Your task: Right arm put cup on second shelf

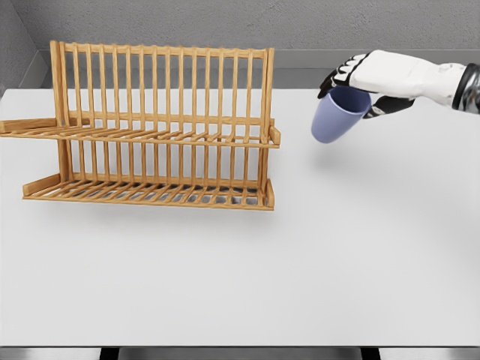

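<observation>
A lavender-blue cup [336, 118] hangs in the air above the table, tilted, to the right of the wooden rack. My right hand [358, 84] grips it at the rim from above, its white arm reaching in from the right edge. The wooden dish rack [154, 127] has two slatted shelves: an upper one [150, 136] and a lower one [150, 193]. Both shelves hold nothing. The cup is level with the upper shelf and a short gap away from the rack's right end. My left arm does not show.
The rack stands on a white table [300, 262] at the back left. A grey wall runs behind the table's far edge. The table's front edge lies near the bottom of the picture.
</observation>
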`<state>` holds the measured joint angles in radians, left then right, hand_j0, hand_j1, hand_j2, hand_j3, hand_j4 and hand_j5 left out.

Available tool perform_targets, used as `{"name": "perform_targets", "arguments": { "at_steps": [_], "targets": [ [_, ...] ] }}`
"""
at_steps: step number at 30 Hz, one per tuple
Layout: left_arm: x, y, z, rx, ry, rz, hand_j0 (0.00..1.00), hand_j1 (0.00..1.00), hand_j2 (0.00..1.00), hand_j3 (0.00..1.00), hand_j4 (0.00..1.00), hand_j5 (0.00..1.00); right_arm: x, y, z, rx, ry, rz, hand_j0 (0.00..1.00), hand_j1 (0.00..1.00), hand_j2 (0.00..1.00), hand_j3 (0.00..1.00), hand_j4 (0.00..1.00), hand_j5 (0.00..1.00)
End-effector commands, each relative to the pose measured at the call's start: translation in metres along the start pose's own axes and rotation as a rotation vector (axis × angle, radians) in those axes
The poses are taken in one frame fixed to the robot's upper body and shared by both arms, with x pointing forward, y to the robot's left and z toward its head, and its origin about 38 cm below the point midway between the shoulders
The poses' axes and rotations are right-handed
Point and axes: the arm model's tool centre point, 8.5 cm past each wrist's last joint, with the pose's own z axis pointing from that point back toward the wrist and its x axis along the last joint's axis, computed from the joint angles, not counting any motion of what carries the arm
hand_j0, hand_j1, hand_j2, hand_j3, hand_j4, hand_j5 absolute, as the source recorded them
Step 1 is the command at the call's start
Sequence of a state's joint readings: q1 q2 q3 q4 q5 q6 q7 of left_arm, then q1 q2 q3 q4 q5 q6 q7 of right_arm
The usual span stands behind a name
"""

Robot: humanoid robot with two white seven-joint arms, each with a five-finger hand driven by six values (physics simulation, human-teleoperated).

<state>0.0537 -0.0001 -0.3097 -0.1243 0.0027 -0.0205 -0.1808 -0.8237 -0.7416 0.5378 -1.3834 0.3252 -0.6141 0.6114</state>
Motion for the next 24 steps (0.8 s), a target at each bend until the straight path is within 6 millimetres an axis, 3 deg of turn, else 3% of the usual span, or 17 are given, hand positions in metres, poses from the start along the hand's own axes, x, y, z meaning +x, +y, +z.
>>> {"name": "perform_targets", "arguments": {
  "at_steps": [1,12,24],
  "targets": [
    [0.000,0.000,0.000,0.000,0.001,0.000,1.00,1.00,1.00,1.00,1.00,1.00,0.005,-0.006,0.000,-0.014,-0.011,0.010,0.72,0.72,0.72,0.72,0.72,0.72],
    [0.000,0.000,0.000,0.000,0.001,0.000,1.00,1.00,1.00,1.00,1.00,1.00,0.017,-0.028,-0.004,-0.047,-0.044,0.065,0.72,0.72,0.72,0.72,0.72,0.72],
    [0.000,0.000,0.000,0.000,0.001,0.000,1.00,1.00,1.00,1.00,1.00,1.00,0.049,-0.051,-0.015,-0.095,-0.127,0.143,0.72,0.72,0.72,0.72,0.72,0.72]
  ]
}}
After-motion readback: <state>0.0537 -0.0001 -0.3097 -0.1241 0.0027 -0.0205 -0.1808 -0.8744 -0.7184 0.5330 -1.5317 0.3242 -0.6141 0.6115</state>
